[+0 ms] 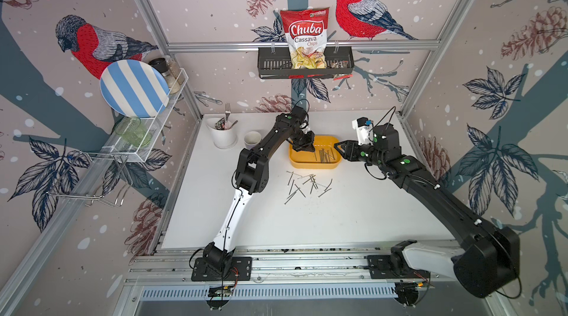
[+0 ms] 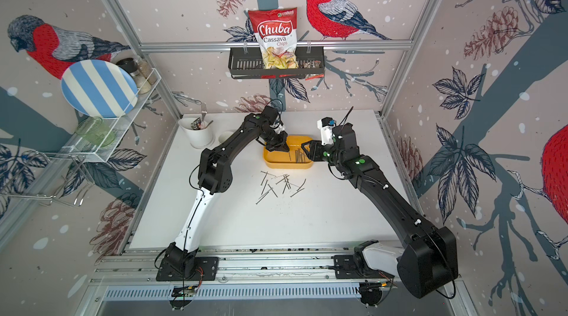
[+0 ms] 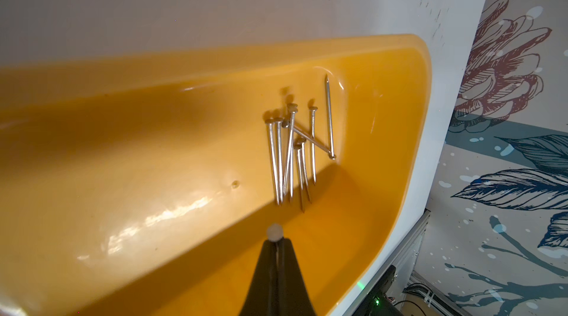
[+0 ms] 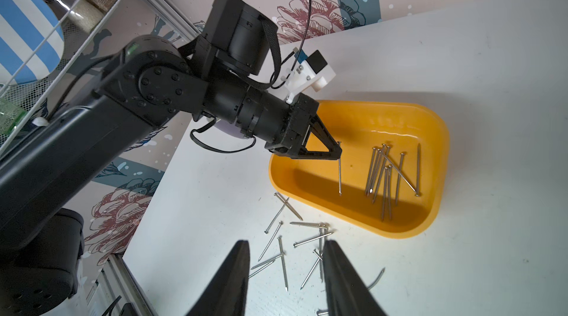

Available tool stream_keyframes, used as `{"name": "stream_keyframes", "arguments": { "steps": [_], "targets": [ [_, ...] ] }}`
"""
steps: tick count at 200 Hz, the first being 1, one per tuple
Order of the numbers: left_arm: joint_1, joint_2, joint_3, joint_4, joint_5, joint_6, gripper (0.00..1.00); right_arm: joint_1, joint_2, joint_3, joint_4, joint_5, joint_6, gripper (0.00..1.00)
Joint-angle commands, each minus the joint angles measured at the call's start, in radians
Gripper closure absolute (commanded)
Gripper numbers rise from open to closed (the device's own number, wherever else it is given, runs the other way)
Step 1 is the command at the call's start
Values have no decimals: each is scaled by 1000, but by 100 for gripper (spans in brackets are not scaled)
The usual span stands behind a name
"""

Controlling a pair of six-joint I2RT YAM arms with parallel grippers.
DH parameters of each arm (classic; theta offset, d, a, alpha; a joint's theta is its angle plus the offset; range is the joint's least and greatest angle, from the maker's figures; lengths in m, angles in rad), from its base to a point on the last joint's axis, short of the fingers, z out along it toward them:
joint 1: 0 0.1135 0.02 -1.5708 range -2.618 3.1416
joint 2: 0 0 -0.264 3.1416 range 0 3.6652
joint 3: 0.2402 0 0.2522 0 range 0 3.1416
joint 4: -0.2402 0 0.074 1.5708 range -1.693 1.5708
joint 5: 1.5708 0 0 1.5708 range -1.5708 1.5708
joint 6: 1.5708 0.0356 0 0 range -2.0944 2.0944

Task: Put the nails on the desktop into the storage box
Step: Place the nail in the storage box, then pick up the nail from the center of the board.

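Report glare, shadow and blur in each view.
Left wrist view: glare streaks and a broad shadow on the storage box floor; the held nail in the left tool is out of focus. Right wrist view: box floor partly shadowed, right tool blurred. In both top views: even light, loose nails thin but crisp.
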Motion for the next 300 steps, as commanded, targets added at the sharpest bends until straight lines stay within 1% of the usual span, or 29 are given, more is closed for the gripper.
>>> {"name": "stream_keyframes", "arguments": {
  "steps": [1, 7, 17, 38, 50, 74, 102, 120, 126, 130, 138, 145, 153, 157, 165, 169, 175, 183, 189, 195, 214, 234, 247, 256, 272, 300],
  "targets": [
    [-1, 18, -2, 51, 26, -23, 100, 1, -2, -6, 4, 13, -2, 57],
    [-1, 22, -2, 58, 30, -31, 100, 2, -4, -6, 4, 13, -1, 57],
    [0, 24, -3, 71, 42, -42, 88, 4, -6, -8, 4, 14, 1, 57],
    [-2, 12, -3, 91, 52, -52, 71, 3, -9, -17, -1, 24, 3, 57],
    [-2, 3, -4, 94, 56, -55, 67, 4, -8, -26, -1, 28, 7, 56],
    [-3, -26, -26, 93, 65, -56, 64, 5, -7, -45, -2, 26, 21, 57],
    [-3, -119, -102, 89, 50, -39, 63, 6, -5, -57, -36, 22, 13, 57],
    [-5, -205, -168, 81, 24, -19, 55, 13, 7, -61, -92, 13, -6, 57],
    [-5, -238, -198, 79, 9, -12, 54, 18, 11, -64, -115, 13, -13, 57],
    [-5, -260, -219, 79, -2, -6, 51, 22, 12, -65, -128, 13, -19, 57],
    [-7, -309, -259, 83, -29, 4, 50, 30, 15, -74, -151, 15, -25, 57],
    [-7, -359, -312, 92, -53, 11, 46, 40, 15, -86, -165, 20, -26, 57],
    [-8, -415, -372, 112, -79, 14, 45, 51, 16, -102, -175, 26, -19, 58],
    [-10, -445, -407, 121, -98, 15, 42, 54, 17, -109, -177, 29, -15, 58],
    [-11, -505, -477, 147, -126, 18, 40, 64, 16, -127, -179, 32, 1, 58],
    [-12, -537, -514, 160, -143, 19, 35, 66, 16, -134, -176, 33, 8, 58],
    [-17, -584, -571, 183, -168, 22, 31, 76, 16, -145, -175, 37, 20, 58],
    [-23, -648, -653, 221, -191, 37, 29, 87, 16, -154, -175, 49, 38, 59],
    [-32, -697, -714, 249, -213, 52, 23, 94, 39, -159, -176, 60, 50, 59],
    [-44, -741, -771, 271, -240, 68, 20, 101, 51, -162, -179, 70, 63, 59],
    [-87, -843, -928, 305, -313, 138, 19, 120, 88, -151, -200, 87, 82, 59],
    [-133, -912, -1080, 342, -326, 207, 18, 131, 112, -145, -220, 112, 97, 59],
    [-182, -945, -1148, 362, -350, 255, 18, 130, 121, -153, -224, 120, 111, 59],
    [-212, -956, -1174, 368, -368, 276, 18, 126, 128, -155, -227, 118, 123, 60],
    [-248, -959, -1203, 382, -362, 300, 18, 125, 164, -144, -245, 118, 144, 60],
    [-316, -934, -1211, 412, -359, 349, 21, 127, 244, -96, -307, 126, 169, 60]
  ]
}}
